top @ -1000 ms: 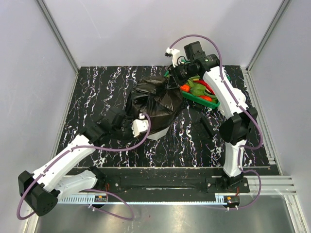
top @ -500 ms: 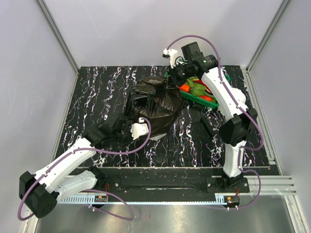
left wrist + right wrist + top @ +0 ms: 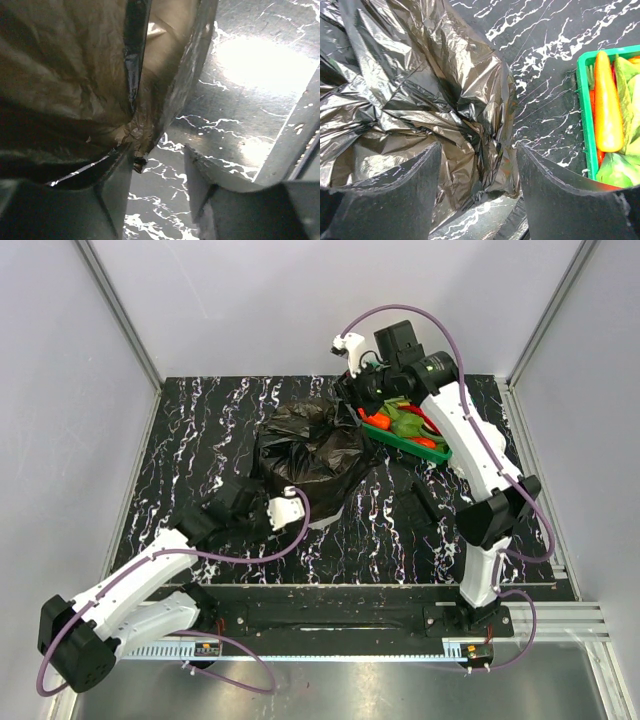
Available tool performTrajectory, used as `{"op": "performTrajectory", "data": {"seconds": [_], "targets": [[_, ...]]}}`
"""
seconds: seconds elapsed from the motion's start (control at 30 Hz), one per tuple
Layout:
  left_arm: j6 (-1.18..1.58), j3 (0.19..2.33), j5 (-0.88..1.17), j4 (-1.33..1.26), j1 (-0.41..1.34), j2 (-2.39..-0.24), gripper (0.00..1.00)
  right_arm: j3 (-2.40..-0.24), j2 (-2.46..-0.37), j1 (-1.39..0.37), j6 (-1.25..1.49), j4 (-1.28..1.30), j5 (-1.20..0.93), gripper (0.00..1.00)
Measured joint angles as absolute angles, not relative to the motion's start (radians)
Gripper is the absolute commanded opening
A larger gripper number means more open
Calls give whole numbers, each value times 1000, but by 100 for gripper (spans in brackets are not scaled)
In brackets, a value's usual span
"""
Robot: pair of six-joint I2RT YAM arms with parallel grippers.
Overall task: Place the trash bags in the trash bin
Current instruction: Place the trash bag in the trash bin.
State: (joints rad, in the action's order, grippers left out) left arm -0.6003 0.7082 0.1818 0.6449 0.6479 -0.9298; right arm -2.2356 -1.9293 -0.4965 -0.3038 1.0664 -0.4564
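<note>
Both pairs of jaws stood parted and gripped nothing. On the left gripper (image 3: 156, 152) the table (image 3: 235, 130) showed through the gap between the fingers (image 3: 112, 200). A crumpled tip of the bag (image 3: 65, 85) touched the inner edge of the left finger only, well short of the other finger. On the right gripper (image 3: 479, 147) the fingers were spread wider, and creased glossy film lay below the gap without touching either pad as far as could be seen. The bag was opened out into a large crinkled heap draped over the bin (image 3: 318, 523). It hid nearly all of the bin, so that only a pale sliver showed at the near edge of the heap in the top view. Whether any of the film hung inside the bin could not be told. The left gripper sat low at the near left side of the bin, its fingertips right against the film. The right gripper hung above the far right side of the bin, pointing down at the heap. A green tray (image 3: 583, 115) lay just to the right of the bin on its far side, with a strip of bare table between its rim and the film. An orange carrot (image 3: 607, 105) and green leaves (image 3: 625, 165) lay in the tray. The bin stood near the middle of the table.
</note>
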Motion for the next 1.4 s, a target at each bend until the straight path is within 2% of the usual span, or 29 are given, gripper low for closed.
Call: {"op": "performTrajectory", "data": {"seconds": [0.07, 0.17, 0.3, 0.57, 0.83, 1.03, 1.17, 1.4], "targets": [[-606, 708, 173, 640, 645, -930, 71, -2239, -1914, -496, -306, 1070, -452, 70], [-595, 717, 167, 651, 637, -928, 87, -2241, -1885, -496, -311, 1072, -435, 70], [-584, 776, 172, 706, 622, -921, 99, -2242, -1843, -496, -318, 1073, -417, 71], [-570, 935, 187, 818, 614, -834, 99, -2218, -1763, -496, -329, 1087, -421, 72], [-545, 978, 186, 931, 593, -755, 99, -2065, -1698, -496, -350, 1091, -430, 72], [-493, 1166, 198, 914, 546, -797, 99, -1990, -1662, -494, -372, 1082, -411, 71], [-495, 1257, 258, 878, 431, -841, 99, -1938, -1618, -478, -393, 1068, -411, 71], [-582, 1364, 562, 867, -6, -1023, 99, -1759, -1499, -380, -453, 1013, -438, 74]]}}
